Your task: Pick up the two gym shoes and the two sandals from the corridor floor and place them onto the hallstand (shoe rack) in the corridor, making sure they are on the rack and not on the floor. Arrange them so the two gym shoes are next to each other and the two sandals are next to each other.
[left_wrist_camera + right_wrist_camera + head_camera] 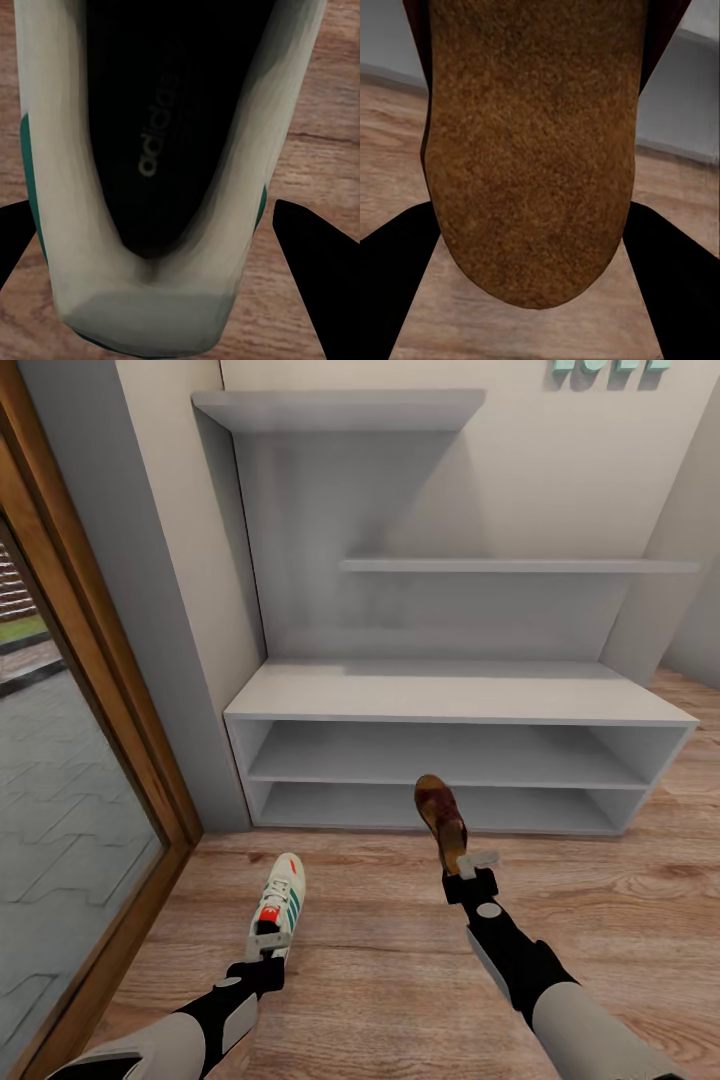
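1 gym shoe (279, 901) on corridor floor, L gripper (270, 942) open around its heel, 1 sandal (441, 818) clamped in R gripper (474, 863), held up w/ toe fwd in front of hallstand (450, 695), its 2 open compartments bare.

Gym shoe (279, 905): smooth white upper, matt, teal stripes; dark matt insole, pale printed lettering (161, 120). Sandal (441, 820): brown, grainy suede-like footbed (532, 150), rough, no shine. Hallstand (455, 695), at 12 o'clock: smooth matt grey-white panels. Corridor floor (380, 950): wood planks, visible grain, low sheen. Door frame (95, 660), at 9 o'clock: brown wood, slightly glossy.
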Controlling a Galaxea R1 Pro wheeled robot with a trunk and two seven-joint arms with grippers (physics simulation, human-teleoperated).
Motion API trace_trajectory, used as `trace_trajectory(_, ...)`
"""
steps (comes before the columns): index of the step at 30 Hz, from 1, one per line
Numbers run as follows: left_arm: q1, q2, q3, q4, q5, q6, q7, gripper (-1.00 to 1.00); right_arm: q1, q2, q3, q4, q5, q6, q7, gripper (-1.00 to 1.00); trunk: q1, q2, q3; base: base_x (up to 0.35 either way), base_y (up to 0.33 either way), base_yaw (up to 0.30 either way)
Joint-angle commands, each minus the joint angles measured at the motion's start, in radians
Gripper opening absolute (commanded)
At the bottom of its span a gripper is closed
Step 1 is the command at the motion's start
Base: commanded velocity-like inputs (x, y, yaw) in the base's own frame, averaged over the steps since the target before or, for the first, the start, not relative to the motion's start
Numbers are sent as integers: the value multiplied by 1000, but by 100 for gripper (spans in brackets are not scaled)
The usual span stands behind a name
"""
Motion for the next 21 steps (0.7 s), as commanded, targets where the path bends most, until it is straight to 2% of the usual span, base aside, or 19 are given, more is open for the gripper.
trace_trajectory(1, -1, -1, 7, 1, 0, -4, 2, -100, -2, 0, 8, -2, 12, 8, -17, -100, 0, 0, -1, 0, 0, 0)
trace_trajectory(5, -1, -1, 7, 1, 0, -4, 2, -100, -31, 12, 9, -6, 40, 21, -49, -100, 0, 0, -1, 0, 0, 0)
trace_trajectory(15, -1, -1, 7, 1, 0, -4, 2, -100, -82, 35, 9, -8, 49, 41, -60, -100, 0, 0, -1, 0, 0, 0)
trace_trajectory(17, -1, -1, 7, 1, 0, -3, 2, -100, -116, 40, 9, -7, 49, 103, -61, -100, 0, 0, -1, 0, 0, 0)
trace_trajectory(21, -1, -2, 7, 1, 0, -4, 2, -100, -147, 42, 9, -4, 50, 142, -61, -100, 0, 0, -1, 0, 0, 0)
